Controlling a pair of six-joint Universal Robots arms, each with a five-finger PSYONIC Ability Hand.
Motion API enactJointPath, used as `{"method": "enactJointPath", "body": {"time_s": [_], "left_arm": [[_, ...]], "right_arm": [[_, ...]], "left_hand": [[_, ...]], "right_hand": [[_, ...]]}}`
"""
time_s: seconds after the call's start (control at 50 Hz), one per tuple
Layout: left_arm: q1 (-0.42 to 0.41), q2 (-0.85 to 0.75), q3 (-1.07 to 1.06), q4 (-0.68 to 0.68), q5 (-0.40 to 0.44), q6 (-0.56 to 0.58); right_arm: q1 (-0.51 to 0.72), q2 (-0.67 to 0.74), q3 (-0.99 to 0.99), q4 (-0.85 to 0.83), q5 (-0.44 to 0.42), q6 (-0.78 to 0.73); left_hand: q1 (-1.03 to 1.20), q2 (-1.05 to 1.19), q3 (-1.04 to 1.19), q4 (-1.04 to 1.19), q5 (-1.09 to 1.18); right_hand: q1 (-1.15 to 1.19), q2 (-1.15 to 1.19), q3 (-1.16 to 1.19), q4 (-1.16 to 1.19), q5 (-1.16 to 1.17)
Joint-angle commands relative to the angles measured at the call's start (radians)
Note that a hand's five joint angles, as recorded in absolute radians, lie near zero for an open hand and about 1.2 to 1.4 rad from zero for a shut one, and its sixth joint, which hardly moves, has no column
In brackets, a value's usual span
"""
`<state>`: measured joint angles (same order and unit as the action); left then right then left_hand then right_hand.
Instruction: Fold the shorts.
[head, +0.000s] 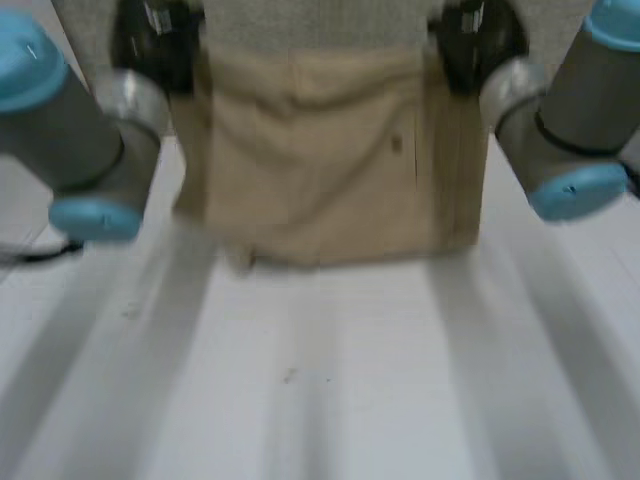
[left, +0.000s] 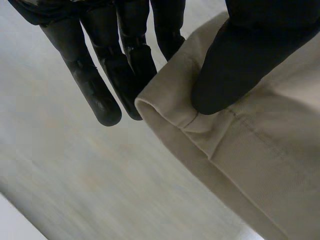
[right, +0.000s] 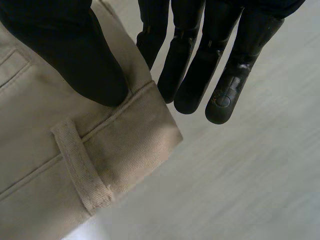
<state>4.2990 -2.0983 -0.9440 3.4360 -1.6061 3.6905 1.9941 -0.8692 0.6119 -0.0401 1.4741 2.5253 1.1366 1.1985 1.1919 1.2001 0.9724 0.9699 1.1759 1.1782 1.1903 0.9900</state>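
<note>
Left hand (left: 235, 65) and right hand (right: 75, 55) each pinch a corner of the shorts (head: 320, 160), waistband I think, held up well above the tabletop (head: 330, 380). Keep them level, move together.

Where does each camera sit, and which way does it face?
Head view: between and behind the grey arms, facing down at the white table; both arms flank the beige shorts.
Left wrist view: on the left wrist, facing along the palm; the left hand pinches a shorts corner.
Right wrist view: on the right wrist, facing along the palm; the right hand pinches a corner beside a belt loop.
Shared: both wrist views see the shorts.
</note>
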Motion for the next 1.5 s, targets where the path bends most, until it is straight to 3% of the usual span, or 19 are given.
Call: {"method": "enactJointPath", "body": {"time_s": [0.02,0.28,0.42,0.54,0.7,0.84,0.96,1.02,1.14,1.22,1.28,1.4,1.5], "left_arm": [[-0.031,0.018,0.188,0.235,-0.025,-0.064],[-0.018,0.053,-0.180,0.246,-0.028,-0.107],[-0.019,0.034,-0.444,0.235,-0.023,-0.115],[-0.034,-0.026,-0.622,0.164,-0.021,-0.113],[-0.038,0.118,-0.748,-0.066,-0.020,-0.112],[-0.038,0.277,-0.852,-0.300,-0.018,-0.083],[-0.044,0.458,-0.975,-0.625,-0.009,0.092],[-0.051,0.530,-1.036,-0.647,0.005,0.166],[-0.058,0.531,-1.029,-0.572,0.006,0.224],[-0.054,0.393,-0.905,-0.363,0.002,0.230],[-0.053,0.330,-0.837,-0.253,0.002,0.224],[-0.073,0.066,-0.619,0.075,0.003,0.230],[-0.116,-0.138,-0.420,0.255,0.003,0.238]], "right_arm": [[0.014,-0.043,-0.006,-0.475,-0.006,0.001],[0.023,-0.047,0.189,-0.276,-0.015,0.000],[0.023,0.068,0.318,-0.109,-0.069,-0.025],[0.022,0.153,0.417,0.060,-0.058,-0.137],[0.011,-0.016,0.601,0.141,-0.055,-0.157],[0.012,-0.178,0.747,0.340,-0.063,-0.168],[0.003,-0.315,0.936,0.676,-0.067,-0.328],[-0.023,-0.399,1.047,0.752,-0.070,-0.446],[-0.037,-0.444,1.097,0.683,-0.115,-0.458],[-0.041,-0.421,1.028,0.548,-0.103,-0.340],[-0.040,-0.378,0.984,0.467,-0.065,-0.286],[-0.028,-0.258,0.855,0.231,0.125,-0.249],[-0.027,-0.145,0.754,0.114,0.170,-0.254]], "left_hand": [[0.260,0.198,0.204,0.196,0.249],[0.260,0.198,0.204,0.196,0.249],[0.260,0.198,0.204,0.196,0.249],[0.260,0.198,0.204,0.196,0.249],[0.260,0.198,0.204,0.196,0.249],[0.260,0.198,0.204,0.196,0.249],[0.260,0.198,0.204,0.196,0.249],[0.260,0.198,0.204,0.196,0.249],[0.260,0.198,0.204,0.196,0.249],[0.260,0.198,0.204,0.196,0.249],[0.260,0.198,0.204,0.196,0.249],[0.260,0.198,0.204,0.196,0.249],[0.260,0.198,0.204,0.196,0.249]], "right_hand": [[0.426,0.220,0.218,0.206,0.232],[0.426,0.220,0.218,0.206,0.232],[0.426,0.220,0.218,0.206,0.232],[0.426,0.220,0.218,0.206,0.232],[0.426,0.220,0.218,0.206,0.232],[0.426,0.220,0.218,0.206,0.232],[0.426,0.220,0.218,0.206,0.232],[0.426,0.220,0.218,0.206,0.232],[0.426,0.220,0.218,0.206,0.232],[0.426,0.220,0.218,0.206,0.232],[0.426,0.220,0.218,0.206,0.232],[0.426,0.220,0.218,0.206,0.232],[0.426,0.220,0.218,0.206,0.232]]}}
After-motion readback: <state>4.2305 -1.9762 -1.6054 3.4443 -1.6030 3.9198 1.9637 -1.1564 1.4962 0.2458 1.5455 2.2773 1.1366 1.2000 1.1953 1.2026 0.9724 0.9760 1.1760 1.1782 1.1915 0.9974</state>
